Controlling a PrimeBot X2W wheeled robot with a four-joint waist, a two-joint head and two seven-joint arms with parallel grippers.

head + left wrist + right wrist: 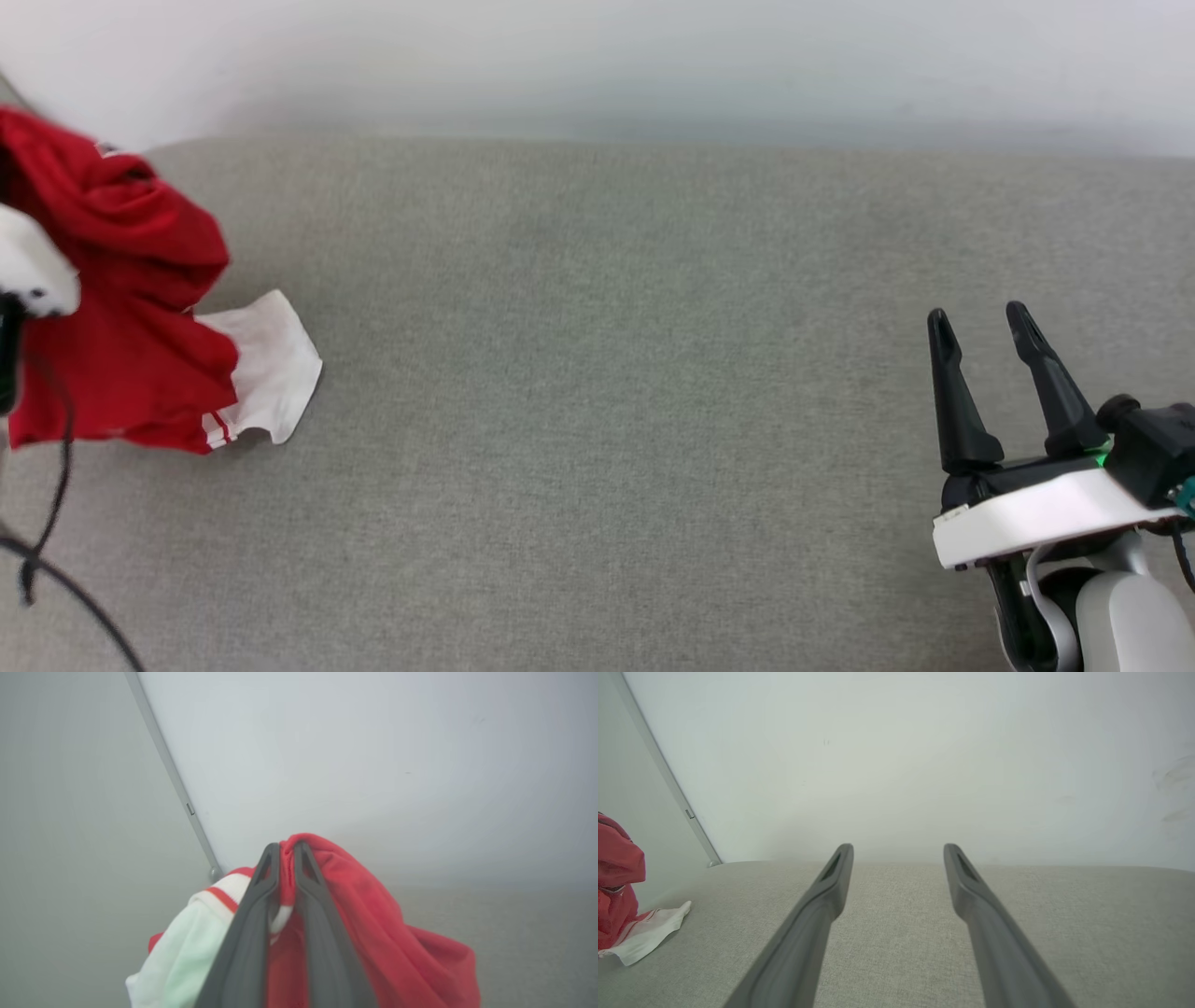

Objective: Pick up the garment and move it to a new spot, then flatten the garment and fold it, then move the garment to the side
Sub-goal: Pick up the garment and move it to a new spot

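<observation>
Right, nearest me my right gripper point(977, 314) hovers by the right edge of the grey woven surface point(597, 420), its two long, tapered black fingers spread wide with nothing between them. At the left edge, my left gripper point(286, 851) has its slim dark fingers pinched on a fold of the garment point(121, 308), soft red jersey bunched into a rumpled, drooping lump. One white sleeve end point(271, 373), edged with thin red stripes, lies creased on the weave just beside the red bulk. Beyond the rounded far edge rises a smooth pale wall point(597, 65), with a thin grey metal strip point(168, 770) near the far left corner.
</observation>
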